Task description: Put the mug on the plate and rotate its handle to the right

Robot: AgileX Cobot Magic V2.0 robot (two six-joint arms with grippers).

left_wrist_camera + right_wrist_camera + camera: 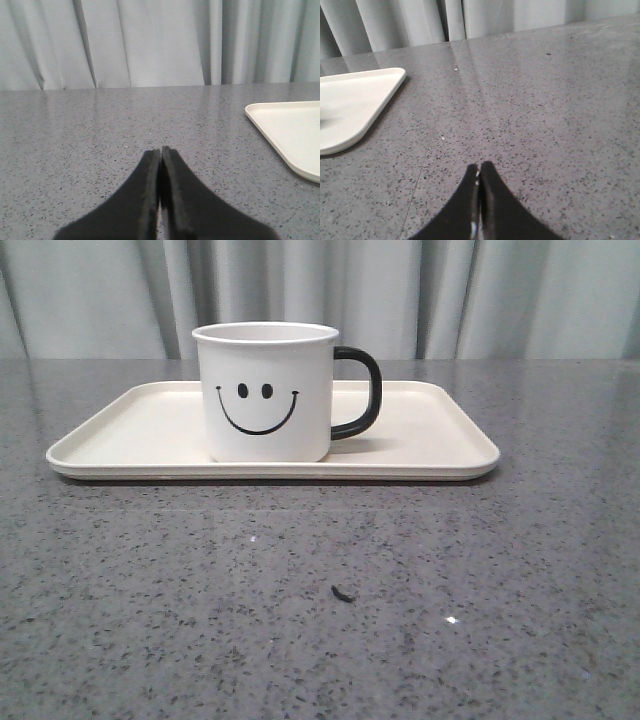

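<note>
The mug stands upright on the plate, handle pointing right. Both grippers, left and right, have fingers pressed together, empty, over bare table, each with a plate corner off to one side ahead.

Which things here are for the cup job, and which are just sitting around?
For the job:
mug
handle
plate

Just lying about:
small dark speck on the table
curtain behind
</note>
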